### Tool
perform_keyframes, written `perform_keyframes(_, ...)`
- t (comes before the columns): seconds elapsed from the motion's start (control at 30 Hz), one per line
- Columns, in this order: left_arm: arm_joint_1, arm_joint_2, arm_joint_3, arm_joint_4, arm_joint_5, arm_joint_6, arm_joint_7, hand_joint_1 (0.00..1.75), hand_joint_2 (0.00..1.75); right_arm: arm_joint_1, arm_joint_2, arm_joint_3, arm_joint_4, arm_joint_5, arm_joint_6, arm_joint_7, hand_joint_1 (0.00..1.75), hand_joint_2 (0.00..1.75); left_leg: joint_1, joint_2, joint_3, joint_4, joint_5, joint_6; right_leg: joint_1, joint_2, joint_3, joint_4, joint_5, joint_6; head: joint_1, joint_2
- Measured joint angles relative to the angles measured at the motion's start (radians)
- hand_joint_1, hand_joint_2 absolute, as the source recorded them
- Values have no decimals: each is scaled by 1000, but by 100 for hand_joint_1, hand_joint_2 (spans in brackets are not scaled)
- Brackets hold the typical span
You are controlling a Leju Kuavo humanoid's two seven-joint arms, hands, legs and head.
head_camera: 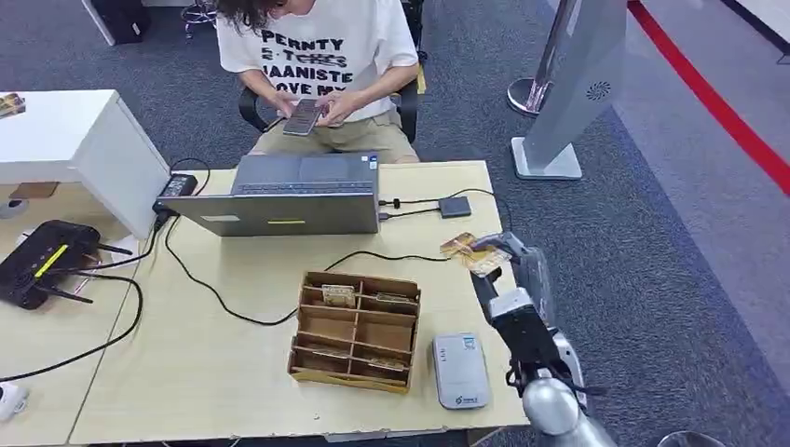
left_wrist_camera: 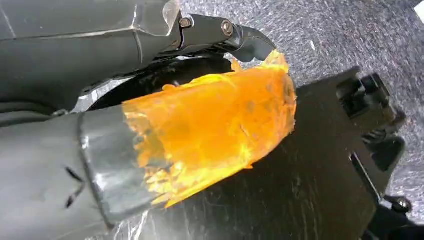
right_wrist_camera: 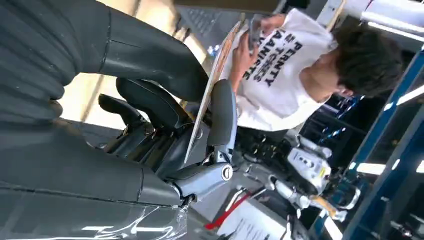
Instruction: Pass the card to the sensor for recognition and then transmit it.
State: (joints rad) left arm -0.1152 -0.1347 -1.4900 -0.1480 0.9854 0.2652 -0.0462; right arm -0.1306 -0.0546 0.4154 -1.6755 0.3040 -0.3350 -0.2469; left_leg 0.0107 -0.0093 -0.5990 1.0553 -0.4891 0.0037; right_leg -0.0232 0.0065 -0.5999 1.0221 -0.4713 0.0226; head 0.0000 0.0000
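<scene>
One card (head_camera: 474,253) pinched in my right robot hand (head_camera: 508,256) hovers right of centre by the desk (head_camera: 233,372) edge, so next I judge swinging it down-left onto the grey sensor (head_camera: 460,371).

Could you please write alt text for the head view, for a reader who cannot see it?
The right robot hand holds a card above the right edge of a wooden table. On the table are a compartmented cardboard box, a grey card reader beside it and a laptop. A seated person behind the laptop looks at a phone.
</scene>
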Motion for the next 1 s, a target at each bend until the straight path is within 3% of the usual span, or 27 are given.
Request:
perform_keyframes(0.47,-41,0,-40,0,-96,-42,36,0,0,-325,77,8,252,-21,68,108,175,175,0,-1,-1,0,1,0,0,-1,0,0,0,0,2,0)
perform_keyframes(1.0,-56,0,-41,0,-146,-63,48,0,0,-479,155,28,449,22,104,164,175,175,0,-2,-1,0,1,0,0,-1,0,0,0,0,1,0)
